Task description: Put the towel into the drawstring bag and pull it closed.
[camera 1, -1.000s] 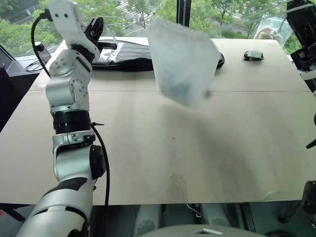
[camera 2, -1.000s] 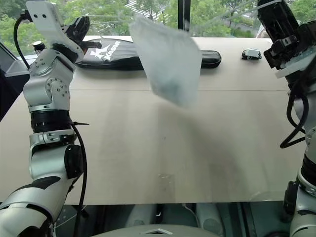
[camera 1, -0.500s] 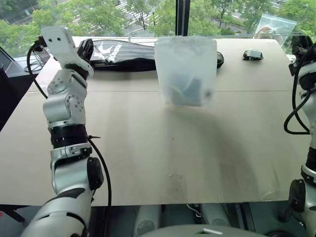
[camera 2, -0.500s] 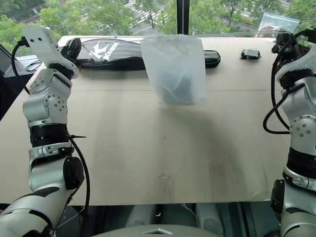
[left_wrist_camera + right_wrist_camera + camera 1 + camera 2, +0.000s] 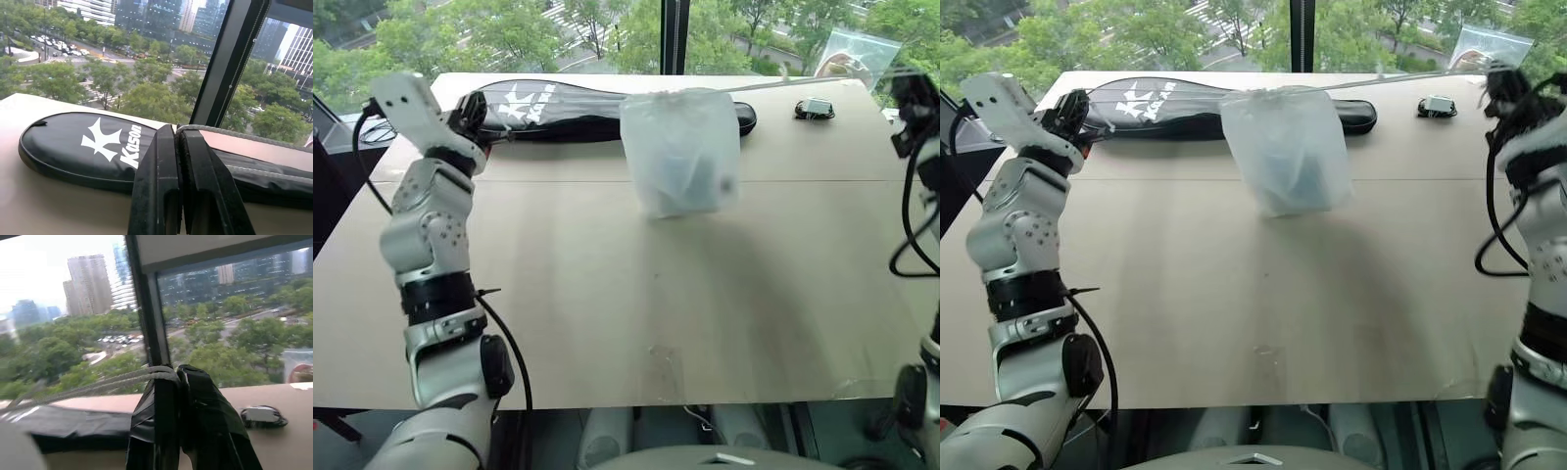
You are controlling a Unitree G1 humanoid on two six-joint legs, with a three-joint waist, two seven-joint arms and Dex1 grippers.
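Two cords run out from the gathered mouth of the drawstring bag [image 5: 681, 152], one toward each side, and both are thin and hard to follow against the table [image 5: 607, 294]. Inside the bag the towel [image 5: 1304, 171] shows as a dim bluish patch through the translucent cloth; its folds and its long axis cannot be made out.

At the table's far left, the left gripper [image 5: 177, 134] has its two black fingers pressed flat together, and a white cord [image 5: 244, 139] comes out from between them. At the far right, the right gripper [image 5: 177, 374] is likewise clamped tight, with pale cords [image 5: 98, 387] leaving it between the fingers. In the head views the right gripper is partly cut off at the frame's edge and blurred.

The bag hangs above the far middle of the table, long axis upright, cinched mouth on top and rounded bottom clear of the surface. Just behind it lies a long black racket cover [image 5: 558, 108]. A small dark object [image 5: 816, 109] sits near the far right corner, too small to identify.
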